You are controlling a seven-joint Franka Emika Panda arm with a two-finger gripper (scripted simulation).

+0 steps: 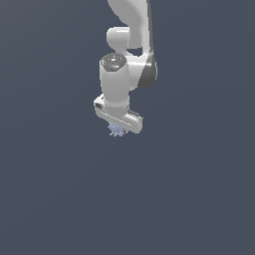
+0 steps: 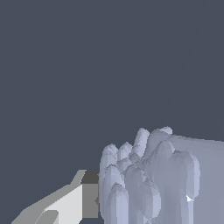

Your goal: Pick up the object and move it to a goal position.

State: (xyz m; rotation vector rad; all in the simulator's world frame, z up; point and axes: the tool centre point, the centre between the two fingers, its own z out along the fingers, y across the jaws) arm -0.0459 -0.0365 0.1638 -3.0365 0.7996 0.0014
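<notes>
The object (image 1: pixel 117 130) is a tiny pale lavender-blue lump with spiky ridges, sitting right under the white hand of the arm. My gripper (image 1: pixel 118 129) is closed around it, and its fingers are mostly hidden behind the hand and the lump. In the wrist view the object (image 2: pixel 144 179) fills the lower part of the picture as a cluster of rounded spikes. One white and grey finger (image 2: pixel 72 203) presses against its side. The other finger is hidden behind the object.
The white arm (image 1: pixel 122 74) comes down from the top of the exterior view. All around is a plain dark blue-grey background with no other objects or edges showing.
</notes>
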